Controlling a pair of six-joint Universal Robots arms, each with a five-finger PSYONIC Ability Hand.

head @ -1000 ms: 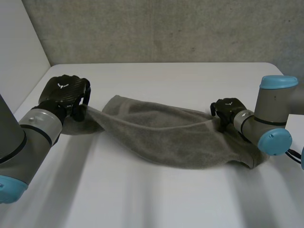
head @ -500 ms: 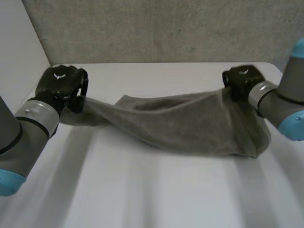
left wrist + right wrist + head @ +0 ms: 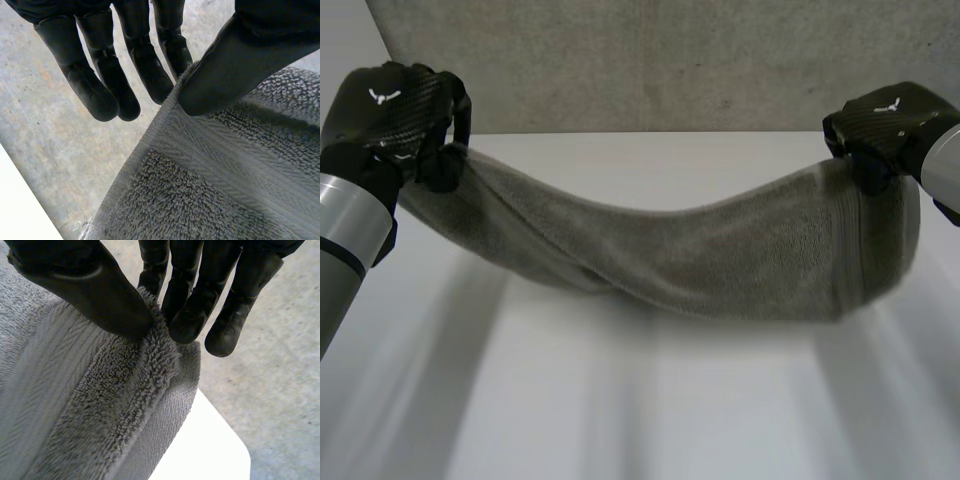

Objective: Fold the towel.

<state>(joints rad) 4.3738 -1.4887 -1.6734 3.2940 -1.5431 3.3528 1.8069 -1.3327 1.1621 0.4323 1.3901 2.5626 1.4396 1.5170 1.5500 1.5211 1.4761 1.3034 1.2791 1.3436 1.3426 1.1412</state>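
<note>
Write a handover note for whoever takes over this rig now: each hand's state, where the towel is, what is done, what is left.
Left hand: shut on the towel, thumb pinching one end's edge against the fingers.
Right hand: shut on the towel's other end, same pinch.
Towel: hangs between the raised hands, middle sagging towards the white table.
Done: both ends gripped and held up.
Left: bring the ends together and lay it down folded.
</note>
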